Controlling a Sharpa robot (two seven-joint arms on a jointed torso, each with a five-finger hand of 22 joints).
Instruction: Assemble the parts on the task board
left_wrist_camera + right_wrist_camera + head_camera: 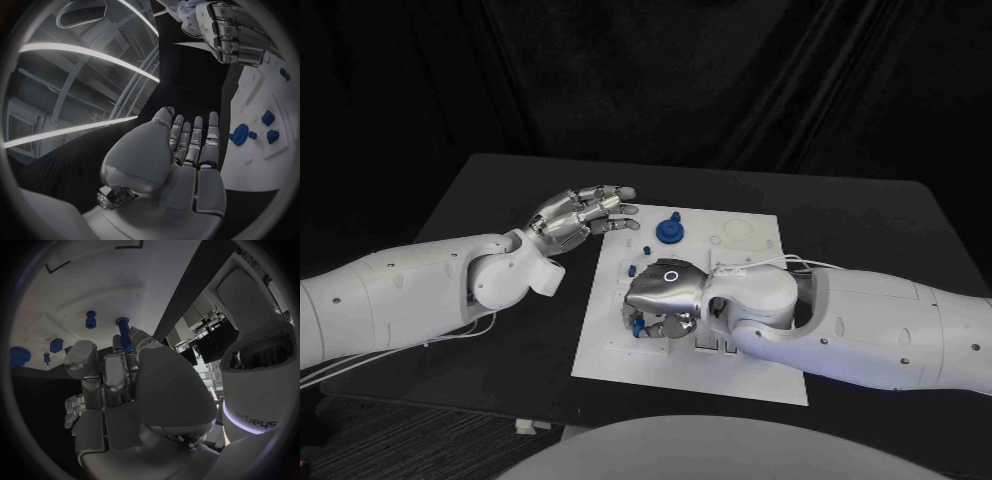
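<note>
Right wrist view shows the right hand [125,375] with its fingers closed round a slim blue peg [124,334], whose flanged tip points at the white task board [94,285] and sits at or very near its surface, though whether it has entered a hole I cannot tell; a second small blue peg [91,319] stands on the board just beside it, and more blue parts, among them a round blue piece [19,356], lie further along; in the head view the same hand [668,295] hangs over the near left part of the board [747,375], hiding its own work, with a blue gear-like part [672,232] well apart near the far edge; the left hand [581,215] hovers beside the board's far left corner, fingers straight and spread, holding nothing; the step in hand looks to be seating the held peg; to do it well, I judge the peg should be kept square to the board and pressed down along its own axis without twisting the wrist sideways, the grip should stay firm until the flange meets the plate, the neighbouring peg should not be knocked, and the idle left hand could steady the board's edge if it shifts.
</note>
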